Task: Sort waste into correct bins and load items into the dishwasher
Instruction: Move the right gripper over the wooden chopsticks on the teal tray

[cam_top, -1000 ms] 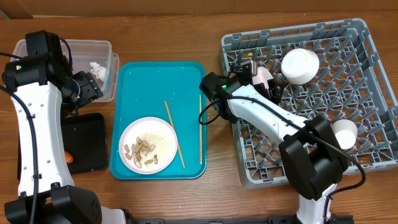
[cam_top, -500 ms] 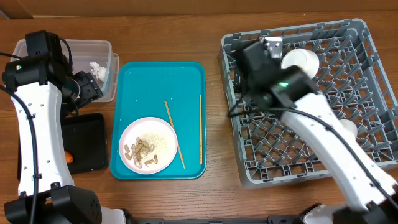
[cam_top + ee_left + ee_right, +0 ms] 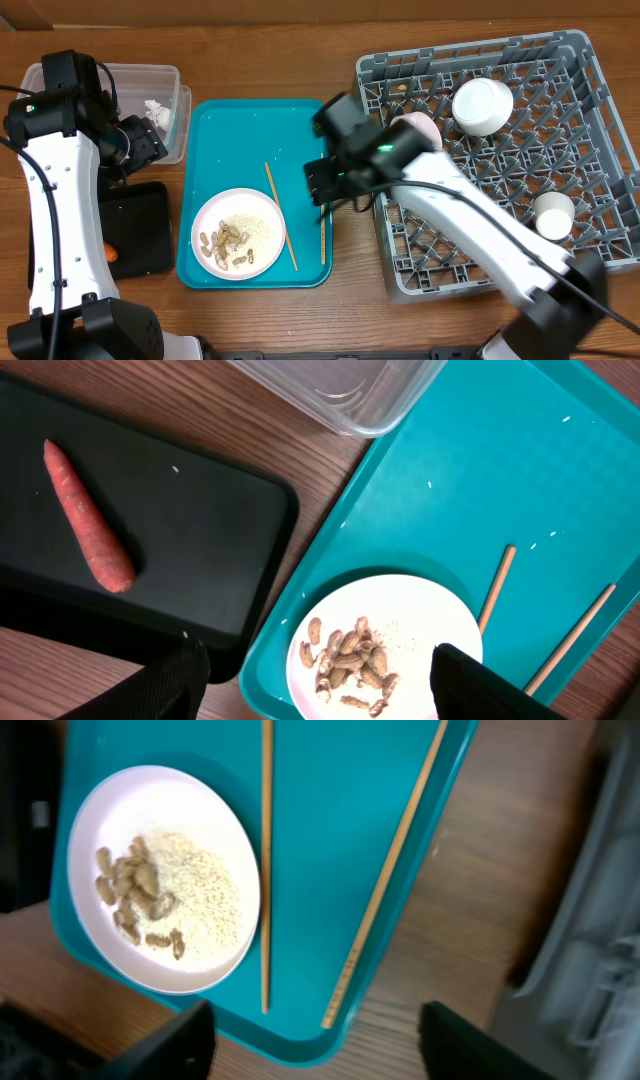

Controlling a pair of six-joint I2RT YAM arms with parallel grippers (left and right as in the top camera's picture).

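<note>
A white plate [image 3: 262,212] with peanut shells [image 3: 228,247] and rice [image 3: 205,890] sits on the teal tray [image 3: 250,130]. Two chopsticks [image 3: 281,217] [image 3: 323,225] lie to its right. My right gripper [image 3: 322,185] hovers open over the tray's right edge, above the outer chopstick [image 3: 390,870], with nothing between its fingers. My left gripper [image 3: 140,145] hangs open and empty by the clear tub [image 3: 150,80], which holds a white tissue [image 3: 157,110]. The carrot [image 3: 88,520] lies in the black tray [image 3: 200,510]. White bowls [image 3: 482,105] [image 3: 553,215] [image 3: 415,128] stand in the grey dish rack [image 3: 600,120].
Bare wooden table shows between the teal tray and the rack [image 3: 600,920] and along the front edge. The right arm's long white link crosses the rack's left half.
The right arm has swung left from the rack's back corner to the teal tray's right edge. The left arm has not moved.
</note>
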